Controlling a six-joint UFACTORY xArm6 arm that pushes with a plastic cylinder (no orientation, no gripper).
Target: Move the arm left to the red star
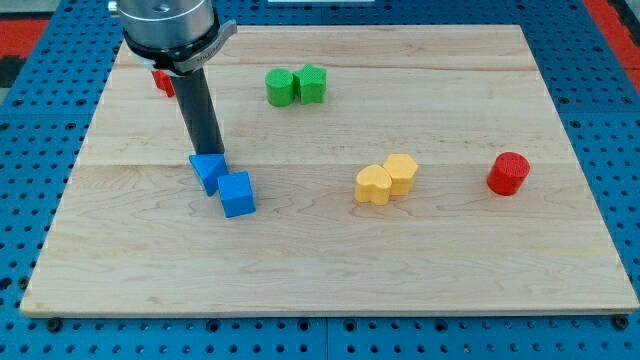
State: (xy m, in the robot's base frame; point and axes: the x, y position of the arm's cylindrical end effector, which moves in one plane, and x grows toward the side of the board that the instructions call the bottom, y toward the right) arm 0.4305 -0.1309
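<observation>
A red block (163,82), partly hidden behind my rod so its shape is unclear, sits near the board's top left. My tip (212,153) rests at the top edge of a blue block (208,171), which touches a blue cube (238,194) at its lower right. The red block lies up and to the left of my tip, apart from it.
Two green blocks (296,86) sit together at the top middle. Two yellow blocks (386,180) touch right of centre. A red cylinder (508,173) stands at the right. The wooden board (330,270) ends in edges over a blue pegboard.
</observation>
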